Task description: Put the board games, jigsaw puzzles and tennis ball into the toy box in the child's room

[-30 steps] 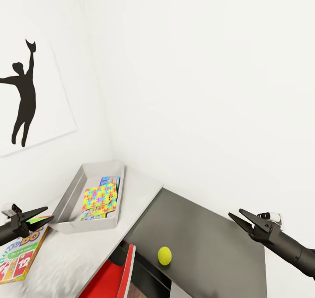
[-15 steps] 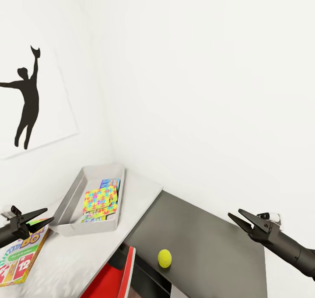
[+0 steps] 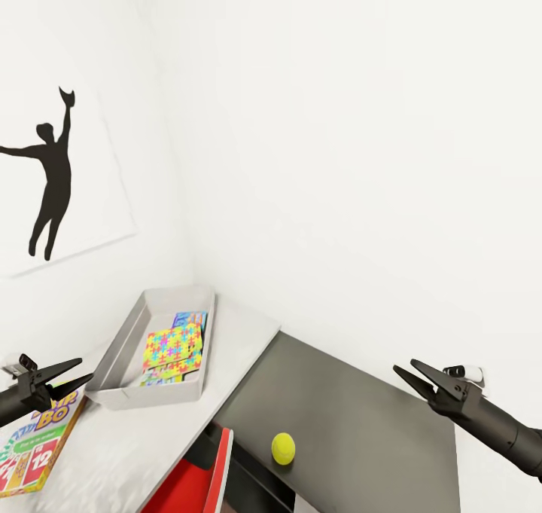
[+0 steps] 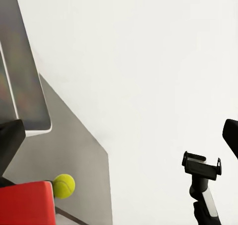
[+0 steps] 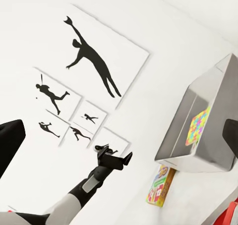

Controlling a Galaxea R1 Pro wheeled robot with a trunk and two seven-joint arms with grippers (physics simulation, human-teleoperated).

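The light grey toy box [image 3: 123, 334] stands on the white table [image 3: 135, 441] against the wall. Inside it lies a bright jigsaw puzzle [image 3: 173, 347], with a light blue box [image 3: 189, 319] behind it. The Skip-Bo board game [image 3: 34, 441] lies flat on the table beside the toy box. On the lower dark grey cabinet [image 3: 354, 422] rests the tennis ball [image 3: 283, 448]. My left gripper [image 3: 85, 369] hovers open above the Skip-Bo game. Over the cabinet's right side, my right gripper [image 3: 404, 366] is open and empty. The right wrist view has the toy box [image 5: 203, 131] and Skip-Bo [image 5: 161, 185]; the left wrist view has the ball [image 4: 63, 185].
White walls meet in a corner behind the toy box. A framed black silhouette picture [image 3: 49, 174] hangs on the left wall, with several smaller ones [image 5: 54, 93] beside it. A red object [image 3: 199, 475] sits under the table's edge, next to the cabinet.
The whole head view has shifted a little, so the wall picture and the Skip-Bo game sit lower in the picture. Both grippers stay open in the same pose.
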